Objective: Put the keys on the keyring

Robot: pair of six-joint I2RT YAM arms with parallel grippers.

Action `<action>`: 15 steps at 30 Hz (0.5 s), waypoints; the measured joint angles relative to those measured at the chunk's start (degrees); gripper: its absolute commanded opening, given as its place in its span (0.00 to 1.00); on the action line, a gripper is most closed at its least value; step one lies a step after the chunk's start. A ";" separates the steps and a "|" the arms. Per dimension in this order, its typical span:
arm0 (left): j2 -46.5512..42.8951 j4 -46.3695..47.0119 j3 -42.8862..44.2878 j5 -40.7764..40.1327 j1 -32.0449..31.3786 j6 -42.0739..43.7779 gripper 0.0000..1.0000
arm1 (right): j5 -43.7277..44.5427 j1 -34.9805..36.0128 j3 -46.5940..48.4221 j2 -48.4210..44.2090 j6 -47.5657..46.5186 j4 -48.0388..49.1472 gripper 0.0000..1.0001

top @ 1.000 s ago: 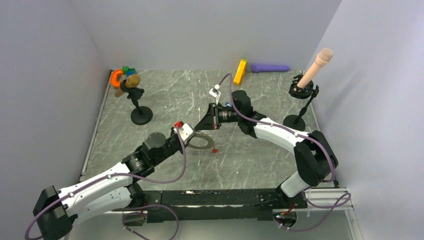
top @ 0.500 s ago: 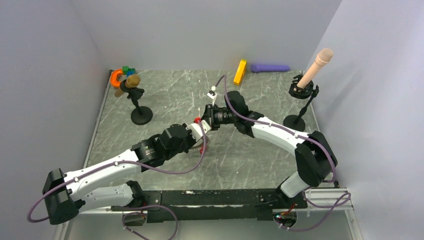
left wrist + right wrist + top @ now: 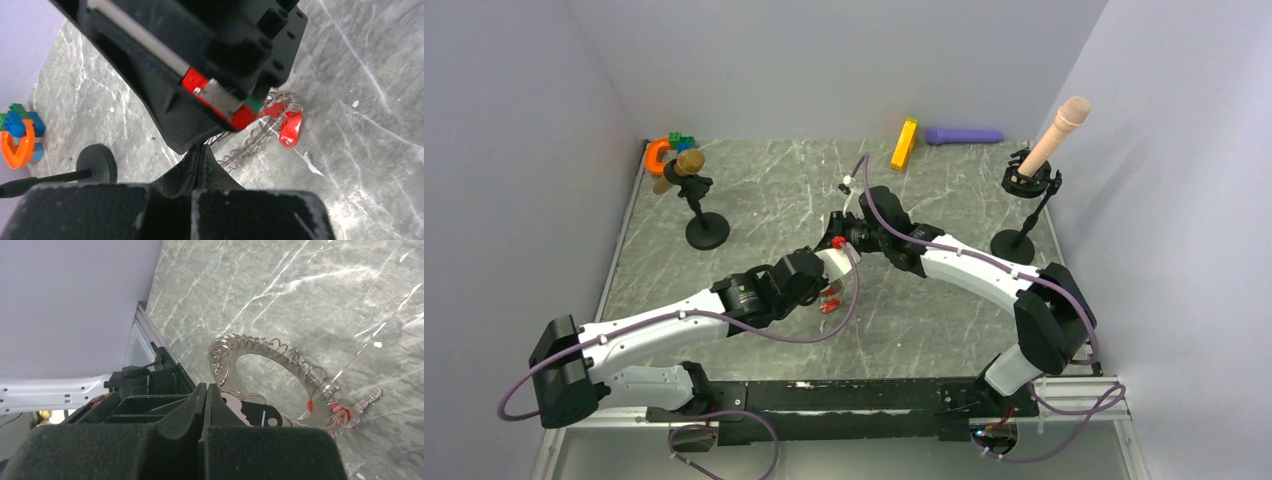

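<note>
Far-left corner: you have an orange horseshoe-shaped piece (image 3: 657,153) at the back of the grey marbled desk (image 3: 754,190), touching a cluster of green and blue bricks (image 3: 680,140).
Left stand: a brown, round-headed handle (image 3: 684,165) sits tilted in a black round-based stand (image 3: 707,232), just in front of that corner.
Left hand: your left hand (image 3: 200,152) reaches to the middle of the desk. Its pads are pressed flat together, and the wire coil meets their tips, so it is pinching the ring's edge.
Keyring: the large grey coil-wound keyring (image 3: 302,371) hangs tilted between your two hands in the middle of the desk. Your left wrist camera sees only one arc of it (image 3: 257,135).
Red key: the small red oblong key (image 3: 290,131) (image 3: 829,305) hangs from the coil on the side away from your left hand. From above it shows just below the left wrist.
Black key: the black-rimmed key (image 3: 262,415) lies against the ring, right beside your right fingertips.
Right hand: your right hand (image 3: 206,390) meets the left one nose to nose, pads together with no gap. You cannot tell whether anything is between them.
Back edge: a long yellow block (image 3: 905,143) and a purple cylinder (image 3: 964,135) lie near each other, not touching.
Right stand: a beige microphone-shaped rod (image 3: 1062,128) leans in a black clamp stand (image 3: 1016,243) by the right wall.
</note>
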 measured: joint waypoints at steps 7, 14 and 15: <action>0.72 -0.81 0.52 -2.12 -0.70 0.70 0.06 | 1.49 0.37 0.39 0.26 0.22 -0.61 0.00; -18.01 11.50 -11.26 1.31 -0.70 -2.45 0.39 | -3.37 -1.57 0.39 0.20 -0.20 0.61 0.00; -21.86 13.49 -12.70 1.79 -0.52 -3.17 0.42 | -3.80 -1.79 0.39 0.20 -0.33 0.61 0.00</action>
